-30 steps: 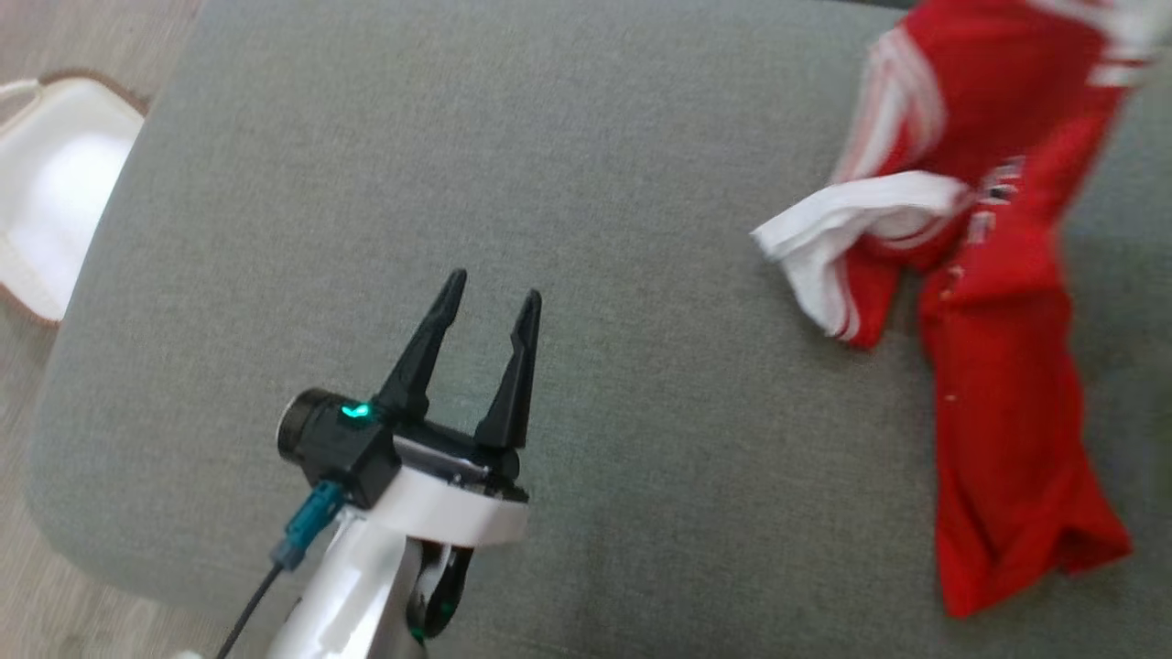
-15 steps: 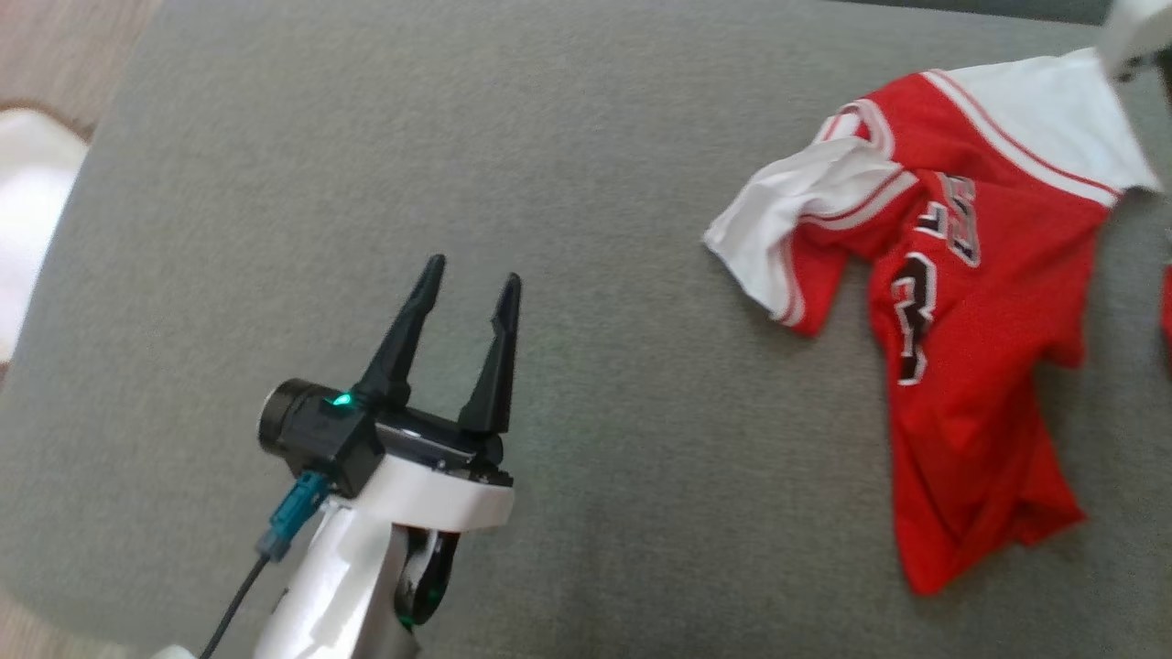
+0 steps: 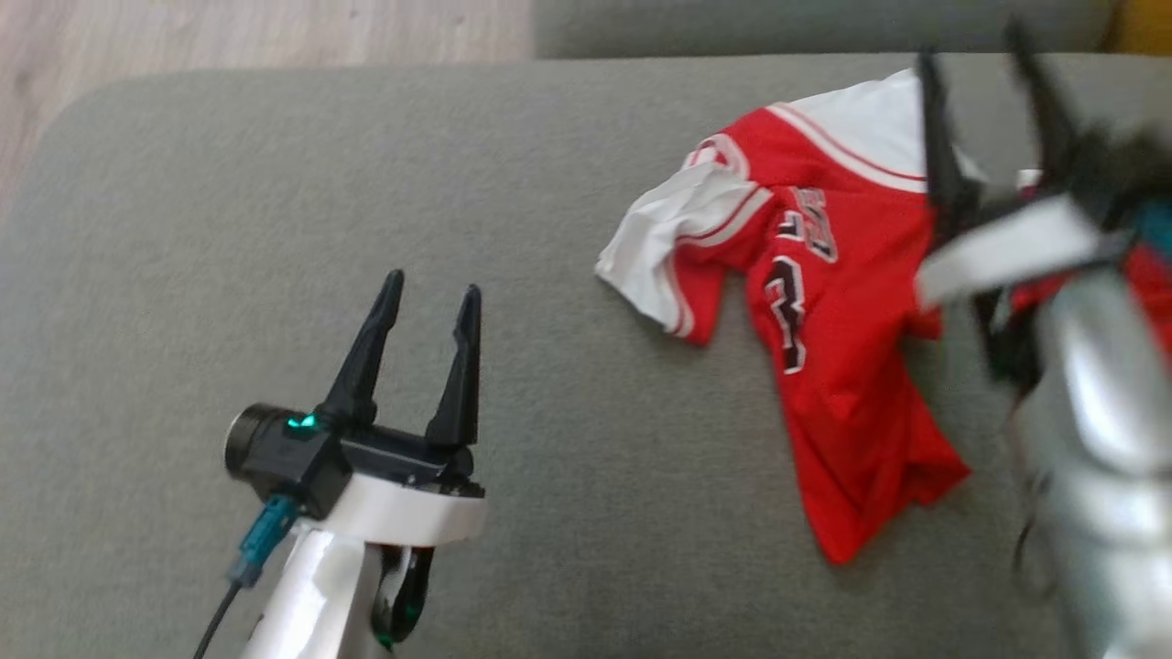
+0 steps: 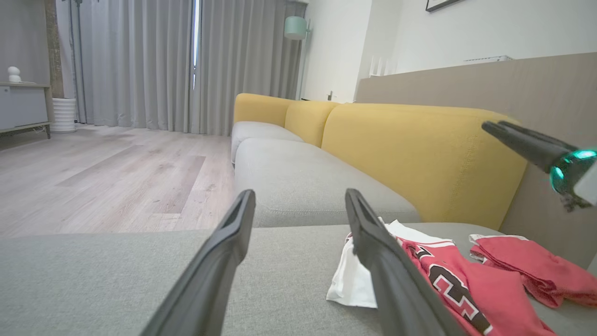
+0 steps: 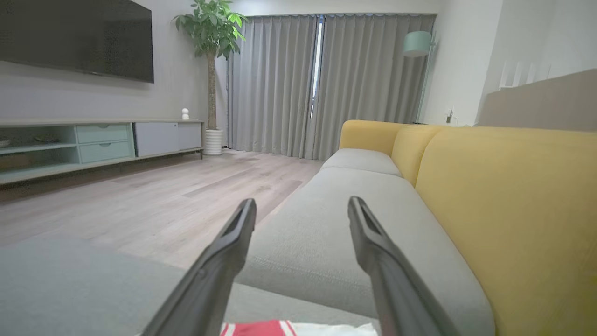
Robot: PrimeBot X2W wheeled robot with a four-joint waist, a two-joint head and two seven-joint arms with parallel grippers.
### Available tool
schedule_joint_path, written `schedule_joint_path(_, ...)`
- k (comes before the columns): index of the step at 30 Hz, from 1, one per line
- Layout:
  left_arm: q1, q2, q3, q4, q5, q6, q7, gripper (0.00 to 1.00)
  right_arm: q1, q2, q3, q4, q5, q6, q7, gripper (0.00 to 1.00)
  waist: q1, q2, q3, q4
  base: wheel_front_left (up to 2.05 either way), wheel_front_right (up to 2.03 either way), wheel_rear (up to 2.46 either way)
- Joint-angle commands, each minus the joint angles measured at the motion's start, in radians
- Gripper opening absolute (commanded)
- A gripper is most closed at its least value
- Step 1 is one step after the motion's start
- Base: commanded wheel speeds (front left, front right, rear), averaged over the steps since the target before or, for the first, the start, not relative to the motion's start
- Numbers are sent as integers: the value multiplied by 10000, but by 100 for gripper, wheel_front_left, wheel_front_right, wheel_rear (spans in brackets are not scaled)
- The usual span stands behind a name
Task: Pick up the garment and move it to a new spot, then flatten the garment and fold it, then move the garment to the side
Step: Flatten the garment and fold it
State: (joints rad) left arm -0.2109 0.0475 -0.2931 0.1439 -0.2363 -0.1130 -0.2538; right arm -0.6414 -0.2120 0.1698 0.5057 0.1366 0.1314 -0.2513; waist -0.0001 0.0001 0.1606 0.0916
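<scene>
Head view: red and white basketball jersey (image 3: 824, 302) lies crumpled on the grey seat cushion (image 3: 275, 201), right of centre, black-and-white numbers face up, white sleeve bunched at its left. Left gripper (image 3: 432, 284) hovers over bare cushion, lower left, well apart from the jersey, jaws spread, nothing in them. Right gripper (image 3: 972, 46) is motion-blurred at the right edge above the jersey's white shoulder; jaws parted, nothing between them; can't tell if it touches the cloth. Wood floor (image 3: 229, 32) at top left.

Left wrist view: left gripper (image 4: 299, 193) with jaws released and empty, low over the cushion. Jersey (image 4: 466, 284) sits lower right, partly hidden by the right-hand finger. This view adds a second red cloth (image 4: 527, 270), heaped just beyond the jersey near the sofa back; the head view barely hints at it behind the arm. Right gripper (image 4: 489, 126) comes in from the right edge, raised clear above the cloths, green light lit. Also yellow sofa back (image 4: 419, 149), grey curtains (image 4: 140, 65), a pale green lamp (image 4: 296, 28).

Right wrist view: right gripper (image 5: 301, 201) sharp here, unlike the head view: jaws wide, nothing held. Just a thin red and white strip of jersey (image 5: 261, 329) at the bottom edge, below the fingers. Room side the others lack: wall TV (image 5: 74, 37), potted plant (image 5: 212, 23), low cabinet (image 5: 93, 140).
</scene>
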Motion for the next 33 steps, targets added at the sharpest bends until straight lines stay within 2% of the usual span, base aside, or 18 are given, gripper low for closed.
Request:
schedule_joint_path(1, -131, 28, 410, -396, 96, 47, -80, 100, 465, 383, -4, -669, -72, -7, -100, 100, 1, -1, -341, -357, 0, 0, 0)
schedule_joint_path(7, 163, 28, 512, -394, 136, 24, -80, 100, 3333, 1294, -752, -2294, -400, -7, 83, 100, 1, -1, -673, -812, 0, 0, 0)
schedule_joint_path(12, 263, 28, 456, -299, 165, -13, -80, 100, 4749, 1569, -1028, -2965, -461, -7, 164, 100, 1, -1, -641, -1045, 0, 0, 0)
schedule_joint_path(24, -537, 154, -10, 580, 672, -142, -80, 100, 4785, 1615, -1036, -3650, -264, -7, 306, 100, 1, -1, -23, -1592, 0, 0, 0)
schedule_joint_path(29, -1821, 416, -525, 2063, 827, -163, 179, 100, 4650, 1616, -944, -3724, -116, -7, 262, 100, 1, -1, 485, -2005, 0, 0, 0)
schedule_joint_path(33, -3232, 697, -726, 3543, 688, -171, 1019, 100, 4446, 1616, -821, -3753, 77, -7, 154, 100, 1, -1, 1033, -2465, 0, 0, 0)
